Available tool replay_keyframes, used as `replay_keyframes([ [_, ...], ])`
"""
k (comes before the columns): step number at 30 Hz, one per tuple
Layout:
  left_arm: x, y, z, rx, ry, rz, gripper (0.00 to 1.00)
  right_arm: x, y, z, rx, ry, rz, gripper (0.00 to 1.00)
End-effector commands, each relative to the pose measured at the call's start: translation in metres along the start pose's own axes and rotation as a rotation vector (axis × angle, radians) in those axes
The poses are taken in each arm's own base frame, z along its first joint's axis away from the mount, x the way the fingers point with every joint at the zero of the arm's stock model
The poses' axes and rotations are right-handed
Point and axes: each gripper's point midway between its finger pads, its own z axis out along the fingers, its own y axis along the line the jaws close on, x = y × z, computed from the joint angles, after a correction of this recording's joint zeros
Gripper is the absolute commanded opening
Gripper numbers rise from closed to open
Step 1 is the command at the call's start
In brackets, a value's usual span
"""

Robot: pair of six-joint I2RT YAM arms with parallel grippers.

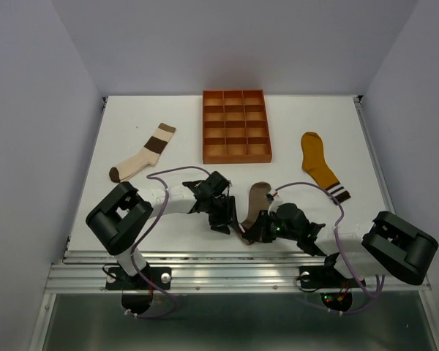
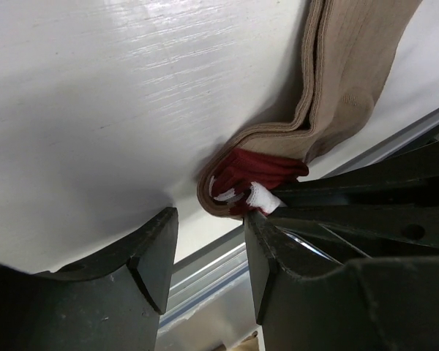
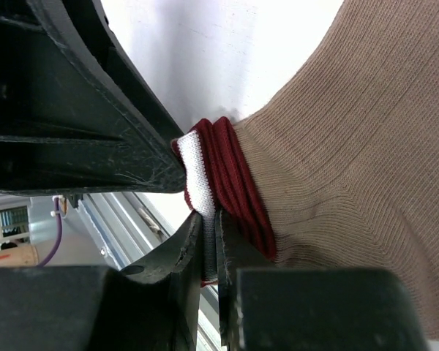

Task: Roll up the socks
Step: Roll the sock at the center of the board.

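The taupe sock [image 1: 257,199] lies at the lower middle of the top view, between the two arms on the white surface [image 1: 146,117]. The right gripper [image 3: 211,245] has its jaws pressed together on the white band of the cuff [image 3: 234,197], pinching the fabric edge. This is probably to lift the end from which a roll would start. The left gripper [image 2: 211,245] has its jaws spread with nothing between them. It sits just short of the cuff, seemingly placed to take or steady the turned edge.

In the top view the arms hide much of the cuff. Both wrist views show the pinch itself. The left wrist view shows the gap between the left jaws, and the cuff apparently doubled over on itself at centre frame, with the leg running off to the upper right.

The top view alone shows the brown-cream sock [image 1: 143,155] at left, the mustard sock [image 1: 316,162] at right and the tray [image 1: 236,158] at upper middle. Both of those socks lie flat, well apart from the grippers.
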Motion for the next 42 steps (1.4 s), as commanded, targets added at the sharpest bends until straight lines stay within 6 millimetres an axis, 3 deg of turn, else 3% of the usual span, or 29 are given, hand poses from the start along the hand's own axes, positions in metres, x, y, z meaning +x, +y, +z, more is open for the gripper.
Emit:
replay_keyframes([
  [1,-0.004,-0.016,0.003,0.061,-0.001,0.046,0.51,0.005,-0.010,0.002,0.037,0.028,-0.002,0.01],
  [11,-0.006,-0.016,0.014,0.055,0.019,0.057,0.39,0.004,-0.009,0.003,0.025,0.037,-0.011,0.01],
  [13,-0.007,-0.018,0.015,0.060,0.017,0.063,0.29,0.005,-0.008,0.004,0.021,0.042,-0.014,0.01],
  [15,-0.008,-0.018,0.017,0.055,0.013,0.064,0.07,0.005,-0.006,0.005,0.011,0.049,-0.027,0.01],
  [16,-0.008,-0.016,0.017,0.042,0.009,0.058,0.00,0.005,-0.003,0.005,-0.001,0.055,-0.034,0.01],
  [18,-0.013,-0.006,0.017,-0.023,-0.028,0.032,0.00,0.004,0.001,0.006,-0.015,0.062,-0.055,0.04],
  [21,-0.025,0.010,0.009,-0.149,-0.107,-0.003,0.00,0.007,0.010,0.005,-0.064,0.098,-0.100,0.17],
  [23,-0.032,0.011,0.000,-0.192,-0.155,-0.005,0.00,0.006,0.020,0.005,-0.096,0.115,-0.134,0.31],
  [25,-0.027,0.018,-0.006,-0.257,-0.160,-0.017,0.00,0.004,0.031,0.004,-0.137,0.127,-0.164,0.43],
  [29,-0.022,0.033,-0.020,-0.369,-0.154,-0.042,0.00,-0.009,0.042,0.000,-0.144,0.101,-0.249,0.51],
  [34,-0.001,0.053,-0.030,-0.468,-0.079,-0.096,0.00,-0.023,0.056,-0.005,-0.131,0.048,-0.396,0.55],
  [35,0.001,0.053,-0.033,-0.470,-0.077,-0.103,0.00,-0.021,0.051,-0.005,-0.096,0.064,-0.409,0.56],
  [42,0.008,0.042,-0.050,-0.473,-0.042,-0.122,0.00,-0.017,0.084,-0.008,-0.101,-0.034,-0.654,0.56],
])
